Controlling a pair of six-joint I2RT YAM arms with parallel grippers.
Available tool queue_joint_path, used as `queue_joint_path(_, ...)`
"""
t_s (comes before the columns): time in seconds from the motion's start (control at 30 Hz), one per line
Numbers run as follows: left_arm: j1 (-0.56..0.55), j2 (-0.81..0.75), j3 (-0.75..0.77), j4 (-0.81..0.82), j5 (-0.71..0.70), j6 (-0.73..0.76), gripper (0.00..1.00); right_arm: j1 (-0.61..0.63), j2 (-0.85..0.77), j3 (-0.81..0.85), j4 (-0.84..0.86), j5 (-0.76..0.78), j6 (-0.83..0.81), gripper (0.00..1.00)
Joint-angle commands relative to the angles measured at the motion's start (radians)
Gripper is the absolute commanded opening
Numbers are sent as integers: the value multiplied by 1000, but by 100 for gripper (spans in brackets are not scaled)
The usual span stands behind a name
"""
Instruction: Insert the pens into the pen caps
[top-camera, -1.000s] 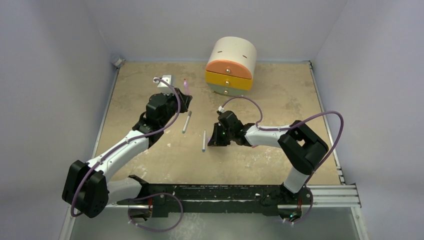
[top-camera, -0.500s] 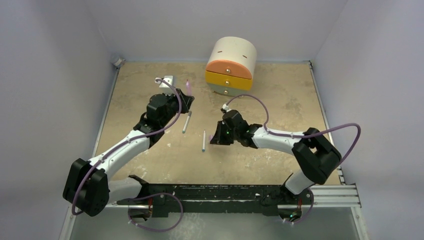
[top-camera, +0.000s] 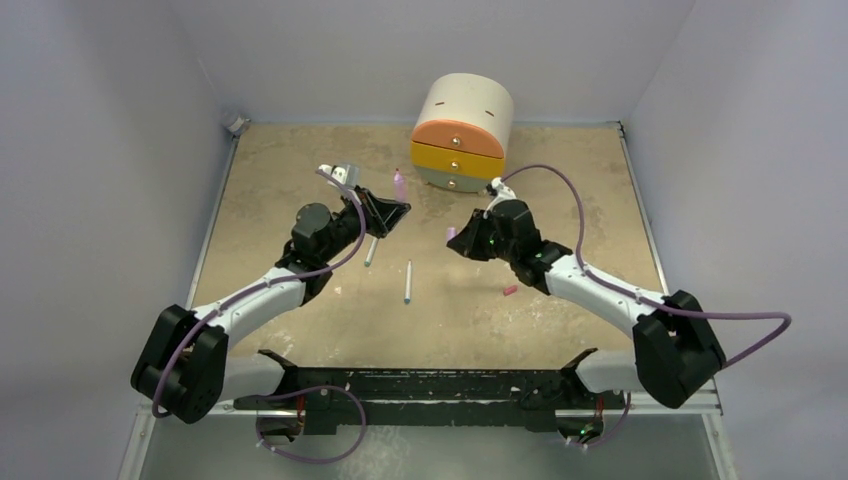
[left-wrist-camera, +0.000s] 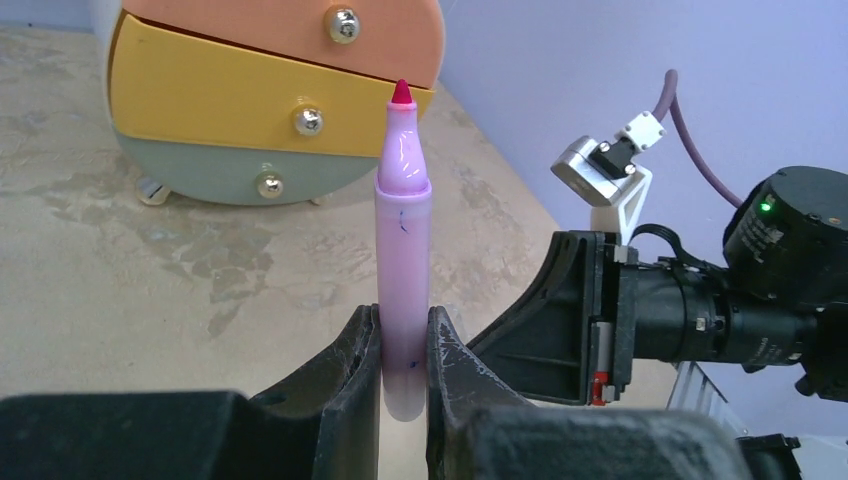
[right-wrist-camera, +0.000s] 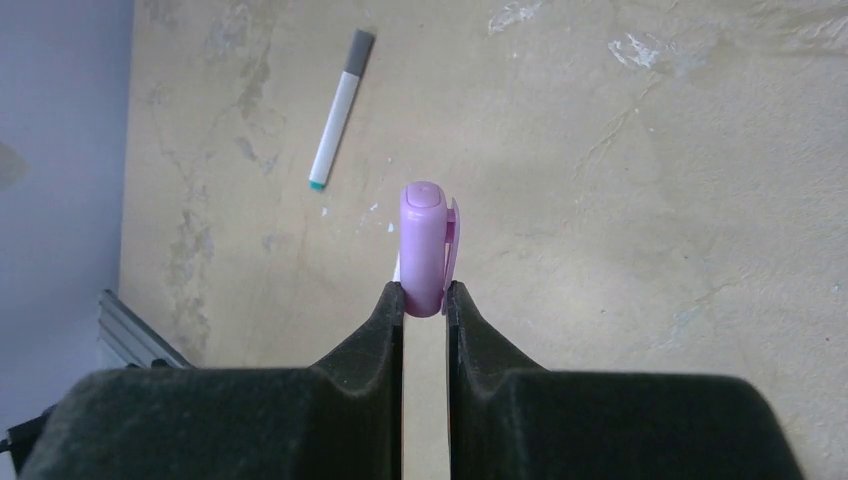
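Close up, the left end effector (left-wrist-camera: 403, 345) clamps the pink pen (left-wrist-camera: 403, 230), its bare red tip before the drawer unit (left-wrist-camera: 250, 110), and the right end effector (right-wrist-camera: 424, 300) pinches the purple cap (right-wrist-camera: 424, 245), whose lower end is hidden between the fingers, while from above both are specks just short of that unit, with perhaps a reddish cap (top-camera: 510, 291) on the tabletop (top-camera: 300, 170).

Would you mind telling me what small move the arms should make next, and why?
Probably bring the right claw down toward the tabletop, away from the left claw, and open it to let the purple cap go. Each claw grips its piece, yet in the top view they are apart and not in line.
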Motion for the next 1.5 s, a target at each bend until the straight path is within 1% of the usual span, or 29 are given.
queue_joint_path(0.0,0,3,29,91,45,-19,0,5,30,-1,-57,33,-60,0)
queue_joint_path(0.03,0,4,31,88,44,-19,0,6,41,-12,-75,34,-57,0)
queue_joint_path(0.13,0,6,35,69,37,-12,0,7,84,-30,-134,102,-66,0)
queue_joint_path(0.3,0,20,36,54,26,8,0,11,89,-75,-188,129,-61,0)
queue_joint_path(0.4,0,35,36,64,30,5,0,14,116,-56,-232,177,-75,0)
queue_joint_path(0.5,-1,45,35,73,36,3,0,14,157,-38,-245,190,-85,0)
queue_joint_path(0.6,0,45,31,67,39,4,0,14,188,-26,-237,187,-88,12)
queue_joint_path(0.67,0,41,30,57,40,10,0,15,202,-20,-230,187,-88,18)
queue_joint_path(0.83,0,36,21,48,37,15,0,15,222,-9,-222,204,-83,39)
queue_joint_path(0.9,-1,36,21,48,38,15,0,15,238,-3,-221,198,-71,42)
queue_joint_path(1.1,-1,36,16,47,39,17,0,15,277,18,-203,207,-85,43)
queue_joint_path(1.3,0,35,13,47,40,17,0,15,302,41,-230,204,-108,40)
queue_joint_path(1.43,0,32,13,43,38,17,0,15,310,49,-239,242,-116,32)
queue_joint_path(1.47,0,32,13,43,38,17,0,15,313,48,-239,244,-119,27)
